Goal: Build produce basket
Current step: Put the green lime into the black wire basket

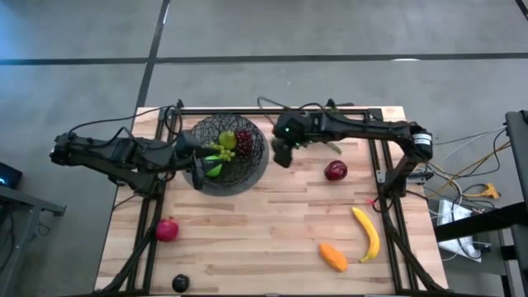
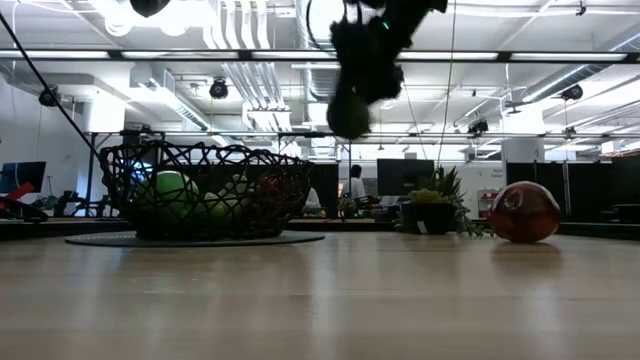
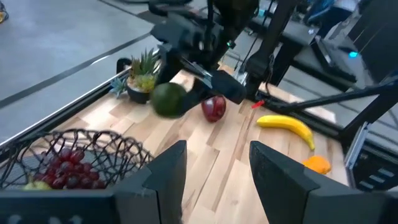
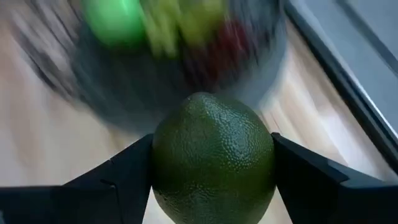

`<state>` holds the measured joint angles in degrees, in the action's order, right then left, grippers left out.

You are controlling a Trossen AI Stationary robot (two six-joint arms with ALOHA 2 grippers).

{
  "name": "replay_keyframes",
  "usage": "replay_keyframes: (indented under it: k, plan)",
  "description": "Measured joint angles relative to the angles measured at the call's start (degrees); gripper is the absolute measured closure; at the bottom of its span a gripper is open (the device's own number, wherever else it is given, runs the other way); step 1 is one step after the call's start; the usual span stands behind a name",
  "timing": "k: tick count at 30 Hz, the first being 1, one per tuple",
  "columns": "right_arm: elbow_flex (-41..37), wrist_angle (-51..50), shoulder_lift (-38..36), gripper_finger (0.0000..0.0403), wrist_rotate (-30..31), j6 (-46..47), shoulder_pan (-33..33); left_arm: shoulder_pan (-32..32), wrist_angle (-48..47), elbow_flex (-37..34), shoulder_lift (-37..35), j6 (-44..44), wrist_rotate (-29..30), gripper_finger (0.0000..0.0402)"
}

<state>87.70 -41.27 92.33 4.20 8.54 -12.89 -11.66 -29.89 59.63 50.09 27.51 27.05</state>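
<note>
The dark wire basket [image 1: 229, 155] stands on a grey disc at the table's far left and holds a green apple, green grapes and purple grapes. My right gripper [image 1: 283, 154] is just right of the basket, well above the table, and is shut on a green avocado [image 4: 213, 158]. My left gripper [image 3: 217, 165] is open at the basket's near-left rim [image 1: 198, 175] and holds nothing. On the table lie a red apple [image 1: 336, 171], a banana [image 1: 367, 233], an orange piece [image 1: 332, 256], another red fruit [image 1: 167, 229] and a dark plum [image 1: 180, 283]. My right gripper pinches the avocado between its two fingers, one on each side of its wide middle [image 4: 163, 163]. The fingers come from above, slanting toward the basket. The avocado [image 2: 348, 115] is lifted clear, high over the table, hanging below the fingers.
A small spiky plant in a pot [image 3: 142, 74] stands near the far edge behind the right gripper. Black frame rails [image 1: 388, 198] run along the table's sides. Bare wood [image 1: 256, 223] lies between the basket and the near fruits.
</note>
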Motion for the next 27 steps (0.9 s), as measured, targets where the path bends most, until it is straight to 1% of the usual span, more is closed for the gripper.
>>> replay_keyframes:
  k: [4, 7, 10, 12, 15, 20, 24, 27]
  plan:
    - [0.0, 16.0, -0.9, 0.0137, -1.7, 5.4, 1.5, 0.0, 0.3, 0.6, -0.5, 0.0, 0.0, 0.0243]
    - [0.0, 26.1, 0.6, 0.0137, -1.8, 7.5, 2.7, 0.0, 1.1, 0.6, -1.4, 0.0, 0.0, 0.0243]
    - [-0.1, 33.9, 3.4, 0.0137, -1.9, 10.1, 3.4, 0.0, 1.8, 0.6, -2.9, 0.0, 0.0, 0.0243]
    - [0.0, 37.2, 5.7, 0.0137, -2.0, 11.6, 3.7, 0.0, 2.5, 0.6, -4.0, -0.7, 0.1, 0.0243]
    - [0.4, 40.3, 9.1, 0.0137, -1.9, 13.8, 4.0, 0.0, 2.5, 0.6, -5.5, -1.7, 0.3, 0.0243]
    - [2.7, 40.3, 15.2, 0.0137, -3.1, 17.3, 4.1, 0.0, 2.4, 0.0, -7.4, -2.6, 0.9, 0.0243]
    - [5.4, 39.1, 19.5, 0.0137, -3.2, 20.0, 4.2, 0.0, 2.3, -0.4, -8.0, -2.7, 1.6, 0.0243]
    - [8.8, 34.6, 22.6, 0.0137, -3.2, 21.4, 4.2, 0.0, 2.4, -0.7, -7.9, -2.7, 1.8, 0.0243]
